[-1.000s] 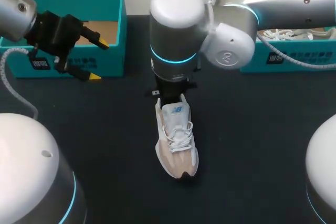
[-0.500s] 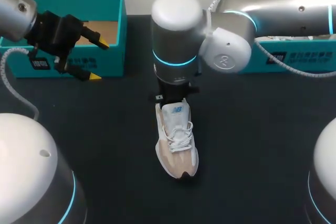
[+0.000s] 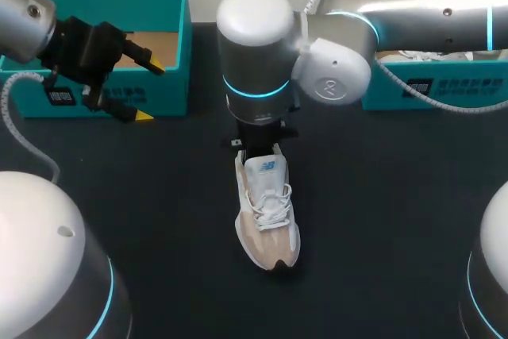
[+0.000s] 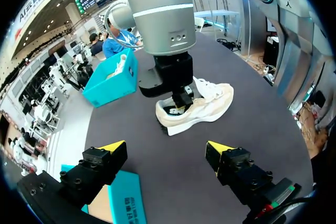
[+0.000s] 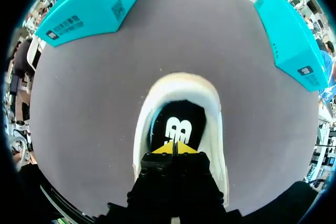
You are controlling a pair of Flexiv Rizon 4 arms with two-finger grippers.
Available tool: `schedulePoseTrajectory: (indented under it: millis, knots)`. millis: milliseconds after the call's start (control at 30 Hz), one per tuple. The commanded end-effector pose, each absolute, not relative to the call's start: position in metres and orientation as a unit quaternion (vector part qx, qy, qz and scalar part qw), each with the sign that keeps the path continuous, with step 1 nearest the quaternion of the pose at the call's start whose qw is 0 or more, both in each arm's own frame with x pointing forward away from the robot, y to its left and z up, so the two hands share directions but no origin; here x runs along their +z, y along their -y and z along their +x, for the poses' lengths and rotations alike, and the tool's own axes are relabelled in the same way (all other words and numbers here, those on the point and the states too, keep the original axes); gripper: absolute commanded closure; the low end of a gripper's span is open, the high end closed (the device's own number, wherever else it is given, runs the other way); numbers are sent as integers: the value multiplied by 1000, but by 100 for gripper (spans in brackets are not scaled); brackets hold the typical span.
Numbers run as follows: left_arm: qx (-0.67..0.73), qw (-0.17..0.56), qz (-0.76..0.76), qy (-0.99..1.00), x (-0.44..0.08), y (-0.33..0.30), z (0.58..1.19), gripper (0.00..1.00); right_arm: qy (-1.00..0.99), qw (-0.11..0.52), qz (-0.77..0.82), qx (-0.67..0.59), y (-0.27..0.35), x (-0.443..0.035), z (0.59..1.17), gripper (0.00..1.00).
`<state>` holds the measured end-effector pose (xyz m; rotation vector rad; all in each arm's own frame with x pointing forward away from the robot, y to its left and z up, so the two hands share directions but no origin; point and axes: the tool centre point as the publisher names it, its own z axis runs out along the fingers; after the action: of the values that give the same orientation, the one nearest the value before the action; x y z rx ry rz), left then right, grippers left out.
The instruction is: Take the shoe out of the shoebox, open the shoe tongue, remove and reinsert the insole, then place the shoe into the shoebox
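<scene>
Head view: the shoe [image 3: 267, 212] lies on the dark table [image 3: 381, 220], outside the teal box [image 3: 181, 53]. The left gripper [image 3: 151, 90] hangs in front of that box.

Left wrist view: its fingers stand wide apart, holding nothing, well apart from the shoe.

Right wrist view: the right gripper [image 5: 175, 148] has its tips pressed together over the dark insole [image 5: 176, 121].

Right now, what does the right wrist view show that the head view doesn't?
Only the right wrist view looks down into the shoe: it shows the dark insole with its white mark, and the right gripper, yellow tips together, at the tongue end of the opening. Only the head view shows the laces and the toe, plus the left gripper, open, by the left shoebox. Both show the shoe on the dark table, with the left shoebox and the right shoebox to either side.
</scene>
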<state>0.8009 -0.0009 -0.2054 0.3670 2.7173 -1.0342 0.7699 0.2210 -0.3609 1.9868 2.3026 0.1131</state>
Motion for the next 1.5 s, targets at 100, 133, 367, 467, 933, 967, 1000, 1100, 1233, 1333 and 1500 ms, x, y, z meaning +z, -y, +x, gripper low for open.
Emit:
schedulePoseTrajectory:
  millis: [100,133,367,467,933,967,1000,1100,1233,1333,1500]
  knots:
    - [-350,105,125,-923,-205,0,800,0,-764,45,642,48,-226,-361,779,100]
    - [-350,105,125,-923,-205,0,800,0,-765,44,640,51,-228,-365,781,100]
    - [-350,105,125,-923,-205,0,800,0,-769,30,637,39,-233,-397,786,100]
    - [-350,105,125,-923,-205,0,800,0,-765,31,642,38,-231,-404,785,100]
    - [-350,105,125,-923,-205,0,800,0,-750,102,651,45,-222,-375,790,100]
    - [-350,105,125,-923,-205,0,800,0,-747,109,654,58,-222,-378,792,100]
    - [-350,105,125,-923,-205,0,800,0,-744,113,655,62,-223,-380,794,100]
    - [-350,105,125,-923,-205,0,800,0,-743,120,655,66,-225,-390,798,100]
    - [-350,105,125,-923,-205,0,800,0,-744,118,655,64,-227,-401,798,100]
    - [-350,105,125,-923,-205,0,800,0,-744,115,656,55,-224,-402,793,100]
    - [-350,105,125,-923,-205,0,800,0,-741,119,659,41,-218,-375,782,100]
